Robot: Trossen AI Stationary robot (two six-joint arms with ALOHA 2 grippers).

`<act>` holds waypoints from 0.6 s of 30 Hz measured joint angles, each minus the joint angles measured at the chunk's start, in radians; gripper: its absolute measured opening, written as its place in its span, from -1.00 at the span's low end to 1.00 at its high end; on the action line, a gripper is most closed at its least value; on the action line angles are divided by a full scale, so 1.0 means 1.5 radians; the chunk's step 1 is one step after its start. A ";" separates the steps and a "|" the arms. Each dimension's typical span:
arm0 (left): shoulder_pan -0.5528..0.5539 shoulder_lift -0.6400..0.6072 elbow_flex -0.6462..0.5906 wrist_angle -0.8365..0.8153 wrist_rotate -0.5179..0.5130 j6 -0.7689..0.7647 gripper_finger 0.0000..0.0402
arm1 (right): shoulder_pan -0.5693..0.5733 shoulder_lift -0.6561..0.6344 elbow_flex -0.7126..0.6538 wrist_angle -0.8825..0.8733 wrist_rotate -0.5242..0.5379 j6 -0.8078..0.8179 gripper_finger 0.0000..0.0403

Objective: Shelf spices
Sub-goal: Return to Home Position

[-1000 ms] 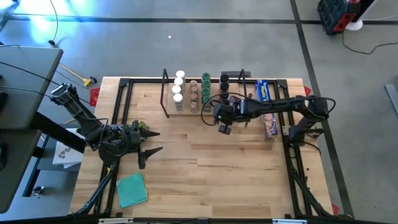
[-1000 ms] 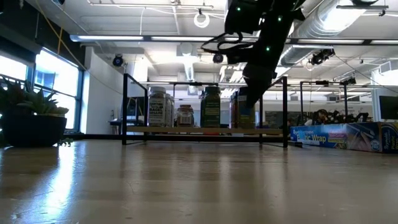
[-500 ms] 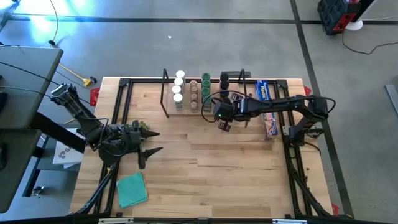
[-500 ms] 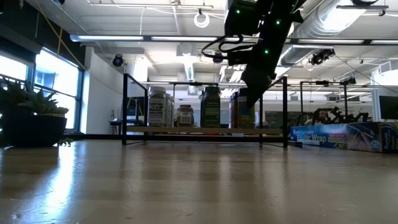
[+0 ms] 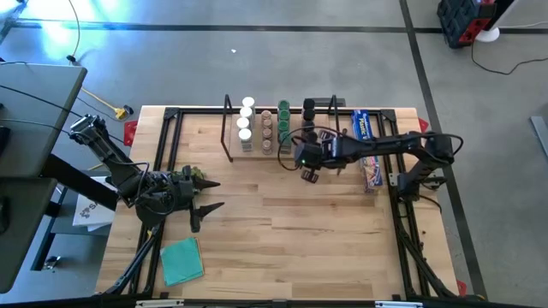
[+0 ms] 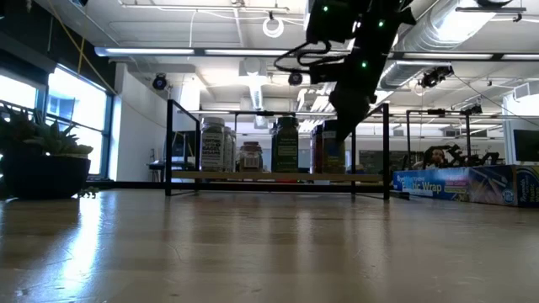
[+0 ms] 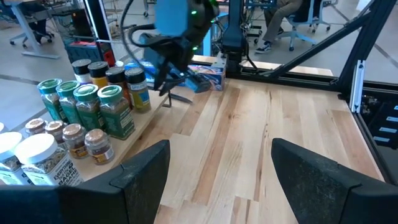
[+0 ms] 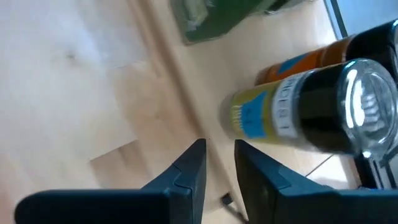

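Note:
The spices stand upright in rows on the low wooden shelf (image 5: 282, 154) at the table's far side: white lids (image 5: 247, 120), brown (image 5: 267, 128), green (image 5: 283, 115), black (image 5: 309, 109). My right gripper (image 5: 306, 175) hangs tilted down just in front of the shelf's right part. Its fingers (image 8: 193, 168) are a narrow gap apart with nothing between them. A black-lidded jar with a yellow and blue label (image 8: 298, 112) stands just beyond. My left gripper (image 5: 208, 195) waits wide open over the table's left side.
A long blue wrap box (image 5: 366, 150) lies right of the shelf, under the right arm. A teal cloth (image 5: 181, 259) lies near the front left corner. A small green plant (image 5: 197, 174) sits by the left arm. Bare wood spreads across the table's middle and front.

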 joint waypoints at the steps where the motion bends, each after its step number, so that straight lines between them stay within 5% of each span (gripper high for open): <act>1: 0.000 0.000 0.000 0.000 0.000 0.000 0.38 | 0.008 -0.005 0.000 -0.003 0.000 0.008 -0.62; 10: 0.000 0.000 0.000 -0.005 -0.004 -0.032 0.38 | 0.132 -0.100 0.000 -0.113 -0.050 0.080 -0.62; 18: 0.005 0.006 -0.004 -0.003 -0.050 -0.039 0.38 | 0.278 -0.307 0.000 -0.219 -0.070 0.186 -0.62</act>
